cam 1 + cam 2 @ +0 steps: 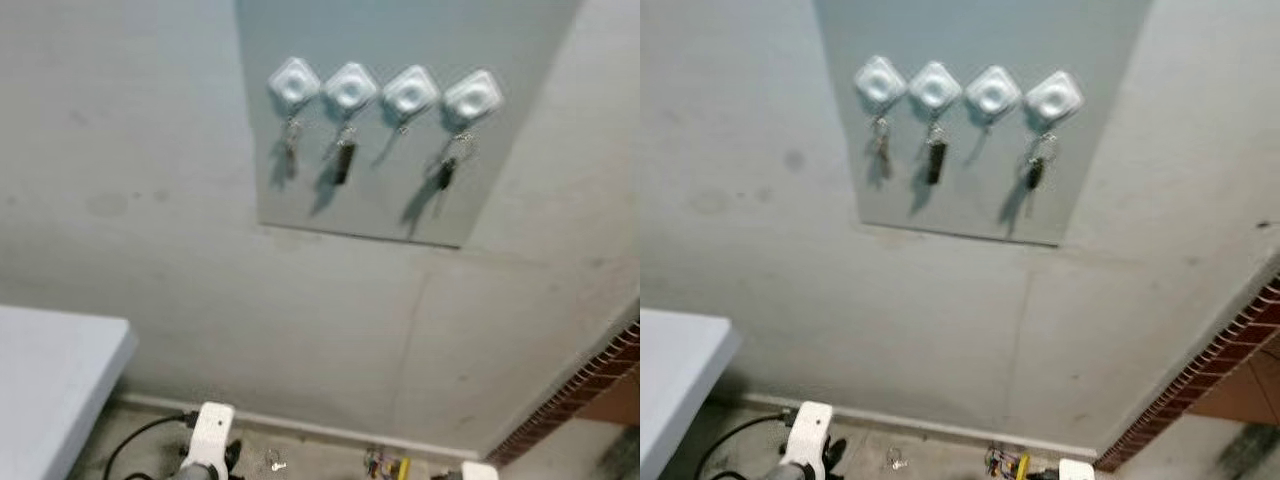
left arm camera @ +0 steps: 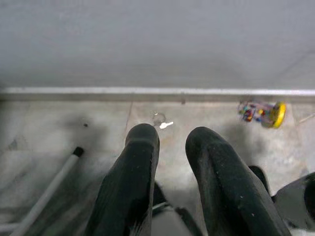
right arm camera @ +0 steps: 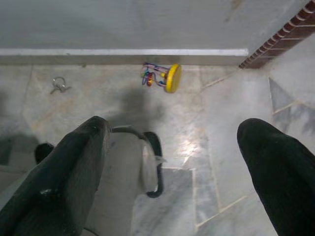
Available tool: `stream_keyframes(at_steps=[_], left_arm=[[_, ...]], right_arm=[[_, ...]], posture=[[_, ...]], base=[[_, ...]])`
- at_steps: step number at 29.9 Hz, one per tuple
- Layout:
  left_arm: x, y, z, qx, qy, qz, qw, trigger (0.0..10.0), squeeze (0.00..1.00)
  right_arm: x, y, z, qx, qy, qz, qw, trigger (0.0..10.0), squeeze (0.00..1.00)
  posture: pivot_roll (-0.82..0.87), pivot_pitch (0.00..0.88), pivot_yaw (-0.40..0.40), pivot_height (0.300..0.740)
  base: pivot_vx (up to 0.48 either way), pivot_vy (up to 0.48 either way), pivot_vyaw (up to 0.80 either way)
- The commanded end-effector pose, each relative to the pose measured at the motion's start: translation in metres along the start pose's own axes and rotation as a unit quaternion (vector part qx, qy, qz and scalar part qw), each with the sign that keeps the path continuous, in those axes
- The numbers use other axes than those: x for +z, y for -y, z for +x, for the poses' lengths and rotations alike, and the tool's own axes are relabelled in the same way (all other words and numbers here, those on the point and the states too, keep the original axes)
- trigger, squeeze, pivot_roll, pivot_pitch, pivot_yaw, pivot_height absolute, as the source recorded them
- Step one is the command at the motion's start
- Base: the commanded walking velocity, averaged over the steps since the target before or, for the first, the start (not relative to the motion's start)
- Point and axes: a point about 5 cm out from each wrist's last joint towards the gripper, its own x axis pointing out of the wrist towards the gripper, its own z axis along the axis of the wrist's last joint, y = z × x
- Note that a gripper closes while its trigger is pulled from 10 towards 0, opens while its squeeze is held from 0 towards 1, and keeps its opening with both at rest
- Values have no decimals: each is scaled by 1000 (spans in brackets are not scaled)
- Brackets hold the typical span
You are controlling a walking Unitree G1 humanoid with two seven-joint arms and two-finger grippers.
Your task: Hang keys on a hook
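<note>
On floor, keys (image 2: 161,121) beyond left gripper (image 2: 172,142), jaws slightly apart, right gripper (image 3: 179,142) spread.

Loose keys (image 3: 59,85) flat on floor near baseboard; four white hooks (image 1: 384,90) on wall panel, third one bare.

The hooks (image 1: 350,88) look like glossy white plastic on a smooth matt grey panel (image 1: 400,200). The wall (image 1: 150,200) is matt, faintly stained plaster. The floor (image 3: 221,123) is polished, veined stone. The keys (image 3: 58,86) glint like metal. Both grippers' fingers (image 2: 138,172) are matt black.
</note>
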Motion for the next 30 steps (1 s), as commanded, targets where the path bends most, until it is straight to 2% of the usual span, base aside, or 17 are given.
stream_keyframes(at_steps=[1,6,19,27,30], left_arm=[[-1,6,1,-11,-3,2,1000,10000,0],[0,6,1,-12,-3,4,1000,10000,0],[0,5,1,-14,-5,9,1000,10000,0],[-1,5,1,-14,-6,11,1000,10000,0],[-2,4,0,-5,-8,-2,1000,10000,0]], right_arm=[[-4,5,-1,-7,-10,1,1000,10000,0],[-7,6,-2,-9,-20,5,1000,10000,0],[-10,7,-3,-11,-24,11,1000,10000,0],[-10,7,-3,-11,-23,11,1000,10000,0],[-10,7,-3,-11,-23,12,1000,10000,0]], posture=[[-162,0,10,740],[-165,0,12,740],[-166,0,13,740],[-166,0,12,740],[-165,0,11,740]], base=[[0,-349,0],[0,-354,0],[0,-352,-648],[0,-327,0],[0,0,0]])
